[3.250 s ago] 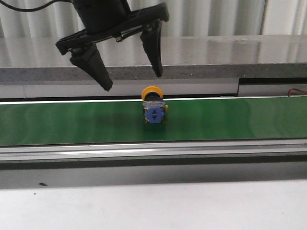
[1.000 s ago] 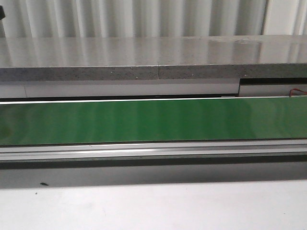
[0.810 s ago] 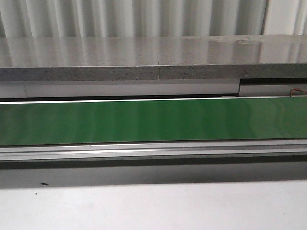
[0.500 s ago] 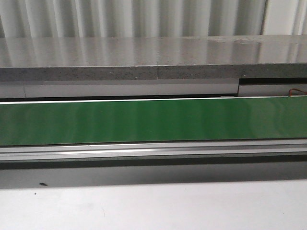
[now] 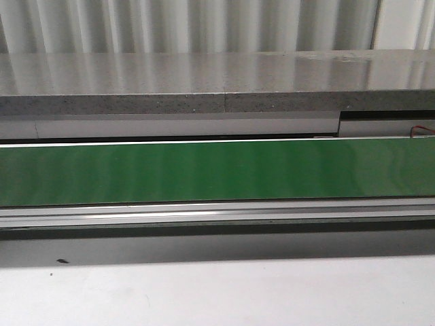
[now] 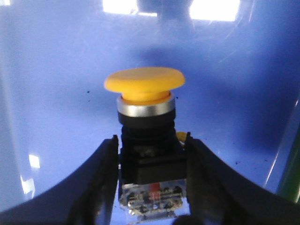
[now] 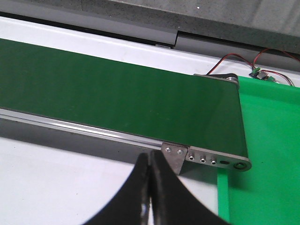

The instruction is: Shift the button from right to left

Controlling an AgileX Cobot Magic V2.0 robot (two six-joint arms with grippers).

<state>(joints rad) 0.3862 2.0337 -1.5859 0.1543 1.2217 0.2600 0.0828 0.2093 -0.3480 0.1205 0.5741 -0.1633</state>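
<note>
The left gripper (image 6: 151,187) is closed on the button (image 6: 146,136), which stands between its fingers with the yellow cap pointing away from the wrist, above a blue surface (image 6: 51,93), while the right gripper (image 7: 151,187) stays closed and empty.

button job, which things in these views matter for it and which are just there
Part of the job:
- button, yellow cap, held between the left gripper's fingers over a blue surface
- left gripper

Just there:
- green belt, nothing on it in the front view
- right gripper, shut and empty
- green mat past the belt's end
- red and black wires
- grey ledge behind the belt
</note>
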